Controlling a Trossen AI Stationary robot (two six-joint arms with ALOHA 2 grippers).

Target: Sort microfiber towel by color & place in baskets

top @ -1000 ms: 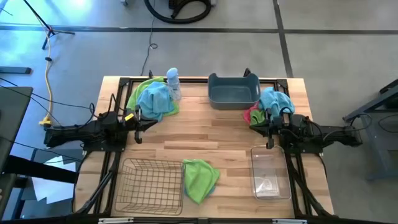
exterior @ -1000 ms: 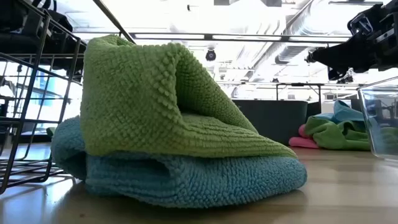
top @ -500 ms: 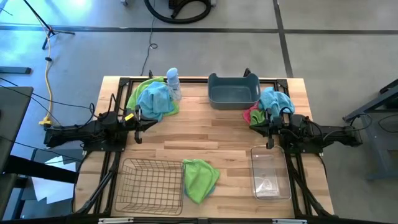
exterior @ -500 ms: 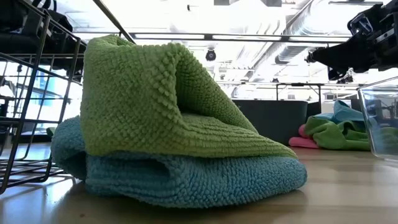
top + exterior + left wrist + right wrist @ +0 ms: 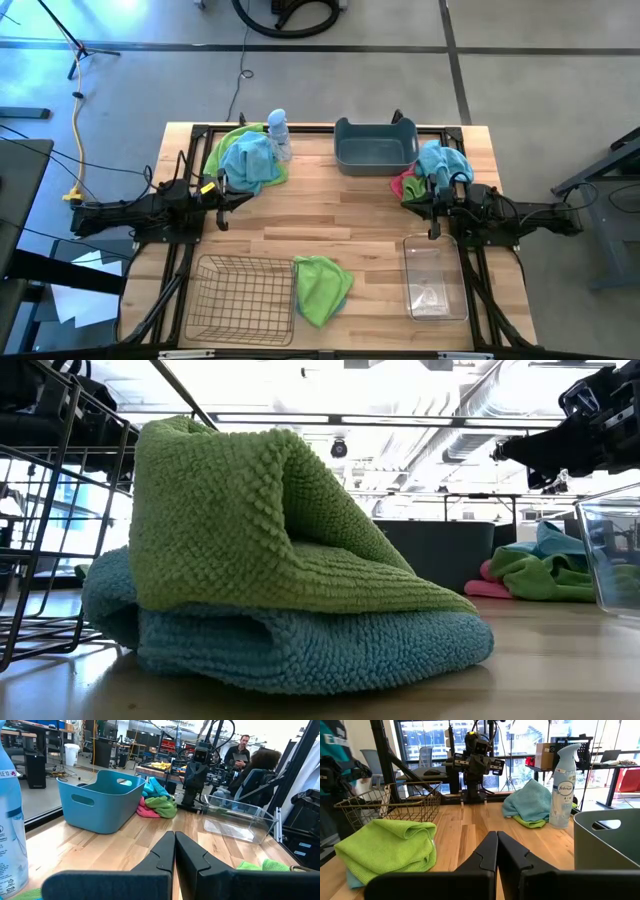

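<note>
**A:** What does the view from above show?

**B:** A wooden table [image 5: 330,215] made of pale strips, on a grey floor. At the near edge sit a wire basket [image 5: 243,297] and a clear bin [image 5: 434,276]. Between them lies a green towel [image 5: 322,283] on a blue one. A blue-grey tub [image 5: 376,146] stands at the far edge. A spray bottle [image 5: 278,134] stands by a blue and green towel pile [image 5: 247,157]. Another pile [image 5: 432,165] lies right of the tub. The left claw [image 5: 234,192] rests beside the first pile. The right claw [image 5: 414,201] is just beside the other.

**A:** And from table height?

**B:** The green towel [image 5: 270,525] looks bumpy and soft, folded over the blue towel [image 5: 300,640]. Thin basket wires [image 5: 50,530] stand beside it. Far back is the dark tub [image 5: 440,555], with pink, green and blue cloth [image 5: 535,572] near it. The room has bright ceiling lights.

**A:** The left wrist view?

**B:** The left claw's fingers [image 5: 165,856] are pressed together, holding nothing. Past them are the smooth tub [image 5: 102,800], the bright pile [image 5: 157,802] and the see-through bin [image 5: 240,817]. People [image 5: 250,765] are far behind.

**A:** The right wrist view?

**B:** Its fingers [image 5: 487,855] are squeezed together too, holding nothing. I see the folded green towel [image 5: 390,847], the basket [image 5: 397,805], the bottle [image 5: 562,785], a blue towel [image 5: 527,800] and big windows. Someone may stand at the side, but it is hard to tell.
</note>
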